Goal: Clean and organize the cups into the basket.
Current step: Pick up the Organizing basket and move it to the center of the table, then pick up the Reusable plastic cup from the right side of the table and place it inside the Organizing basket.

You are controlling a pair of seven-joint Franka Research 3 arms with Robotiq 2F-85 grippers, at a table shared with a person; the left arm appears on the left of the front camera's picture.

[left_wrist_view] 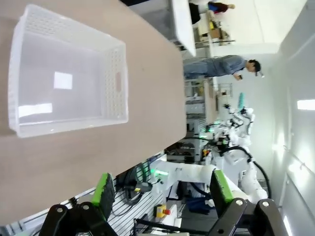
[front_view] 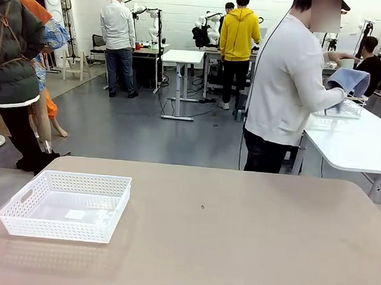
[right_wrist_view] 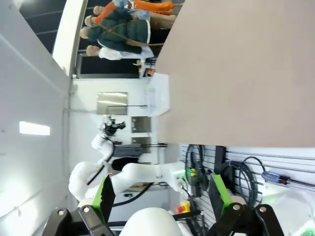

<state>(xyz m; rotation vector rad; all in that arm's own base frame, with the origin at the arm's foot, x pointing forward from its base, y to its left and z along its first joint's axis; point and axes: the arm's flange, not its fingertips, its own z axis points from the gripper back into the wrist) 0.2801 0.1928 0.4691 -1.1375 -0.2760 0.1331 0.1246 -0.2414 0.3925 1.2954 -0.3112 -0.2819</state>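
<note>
our left hand point(left_wrist_view: 162, 194) and right hand point(right_wrist_view: 161, 194) both hang wide open, holding nothing. the basket point(front_view: 63, 228) sits empty on the left of the desk point(front_view: 249, 248), ahead of the left hand. the person point(front_view: 286, 90) holds a blue cloth point(front_view: 348, 80) at the next desk point(front_view: 356, 145). we judge it best to keep clear of the basket for now, then seat each cup upright, side by side.

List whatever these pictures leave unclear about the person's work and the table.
Front view: what the person holds is hidden under the blue cloth.
Front view: the wire rack's contents are too small, and the person's arm partly hides them.
Front view: the dark speck on the table is too small to identify.
Front view: the white patch on the basket's bottom is too small to read.
</note>
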